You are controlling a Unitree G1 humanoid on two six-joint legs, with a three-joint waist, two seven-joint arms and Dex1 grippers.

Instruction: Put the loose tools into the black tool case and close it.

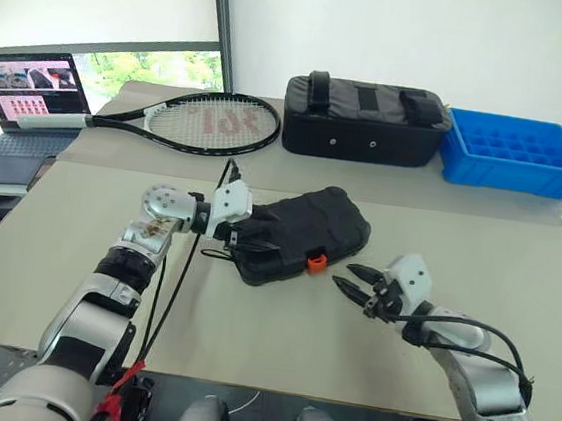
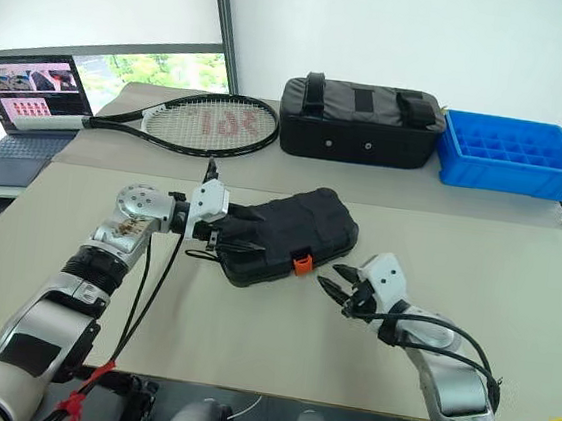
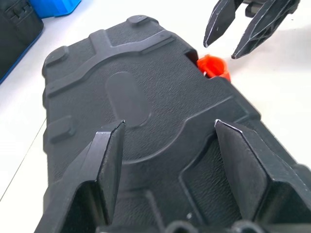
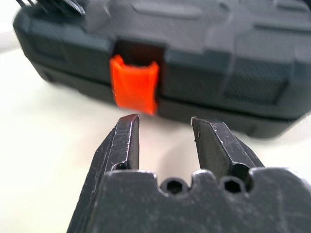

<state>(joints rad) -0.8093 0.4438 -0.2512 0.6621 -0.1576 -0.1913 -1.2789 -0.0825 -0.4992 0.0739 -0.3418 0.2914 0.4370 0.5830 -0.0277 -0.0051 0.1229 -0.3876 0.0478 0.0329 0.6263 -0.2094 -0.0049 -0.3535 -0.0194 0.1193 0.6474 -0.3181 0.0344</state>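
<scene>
**Case shut, latch next**

The black hard-plastic clamshell tool case (image 1: 304, 235) lies lid-down on the pale desk (image 1: 458, 249), near its middle, with no loose tools in sight. The left tool (image 1: 242, 239) rests spread wide over the textured shell, gripping nothing. The right tool (image 1: 356, 284), fingers narrowly parted and empty, points at the orange latch (image 4: 134, 84). The next move likely calls for pressing that latch home.

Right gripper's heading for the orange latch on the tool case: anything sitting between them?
Nothing visible. The right gripper is open, with bare table between its fingertips and the orange latch on the near edge of the black tool case. The left gripper sits over the case's far-left end, clear of that path.
</scene>
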